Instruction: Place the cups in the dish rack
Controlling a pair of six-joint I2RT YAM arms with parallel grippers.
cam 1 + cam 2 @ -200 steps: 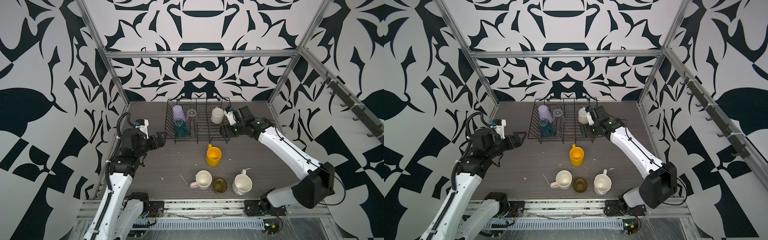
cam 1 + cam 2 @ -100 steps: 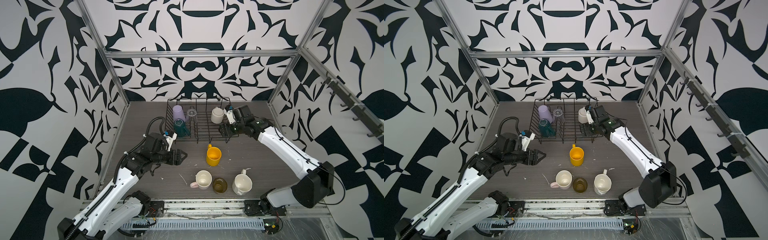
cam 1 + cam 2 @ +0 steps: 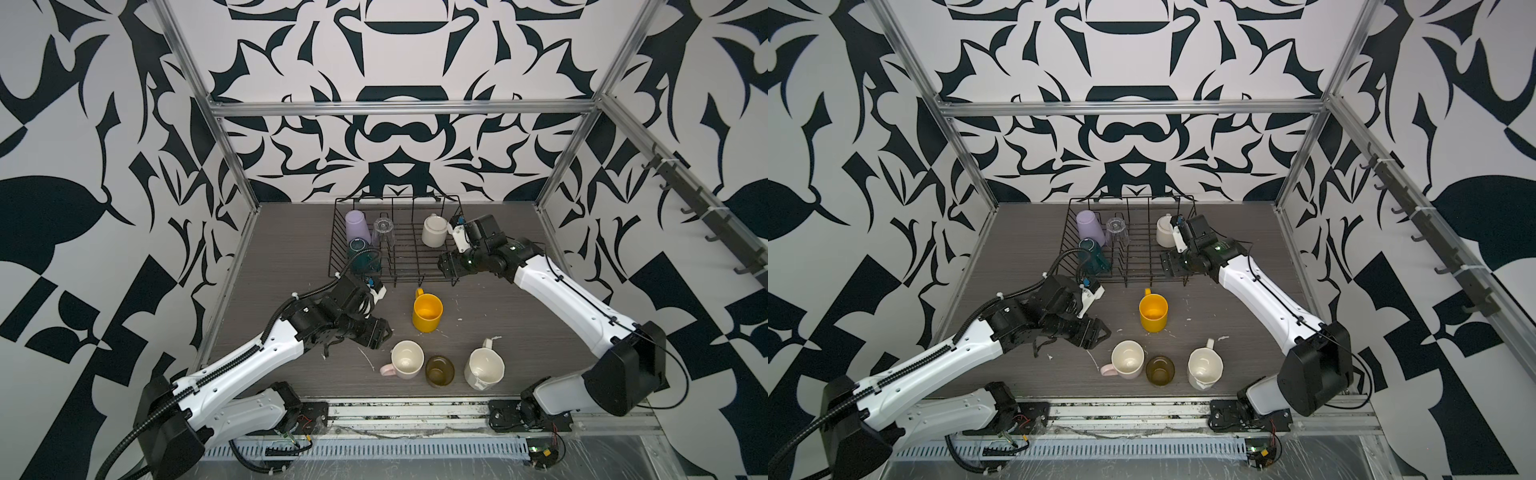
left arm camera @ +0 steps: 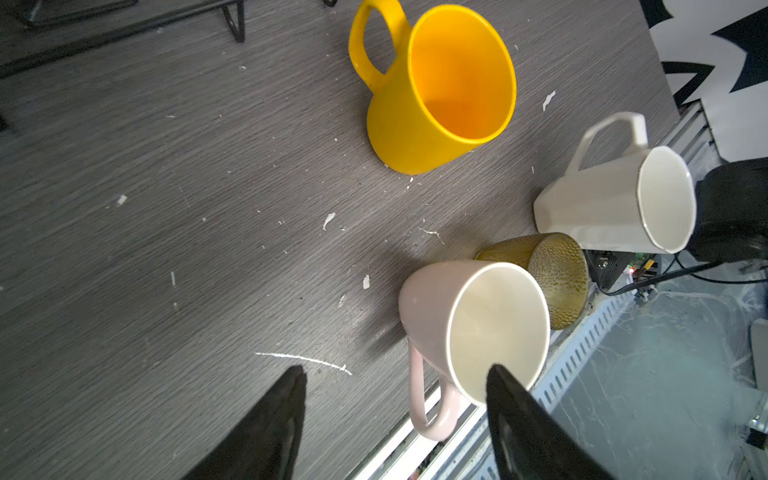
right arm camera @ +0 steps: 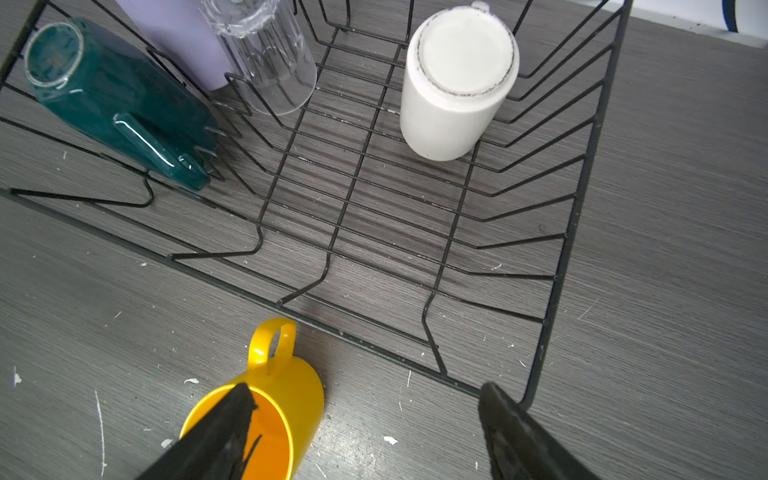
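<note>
Left gripper [image 4: 395, 370] near pink mug [image 4: 432, 303], olive glass [image 4: 557, 274]

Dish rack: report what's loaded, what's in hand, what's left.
Loaded in the dish rack: lilac tumbler, clear glass, dark green mug, cream mug. In hand: nothing; left gripper open beside the pink mug; right gripper open. Left on the table: yellow mug, pink mug, olive glass, white faceted mug.

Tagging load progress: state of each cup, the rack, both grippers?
dish rack: four cups inside
lilac tumbler: in rack, upside down
clear glass: in rack, upside down
dark green mug: in rack, tilted, base up
cream mug: in rack, upside down
yellow mug: on table, upright
pink mug: on table, upright
olive glass: on table, upright
white faceted mug: on table, upright
left gripper: open, empty
right gripper: open, empty
</note>
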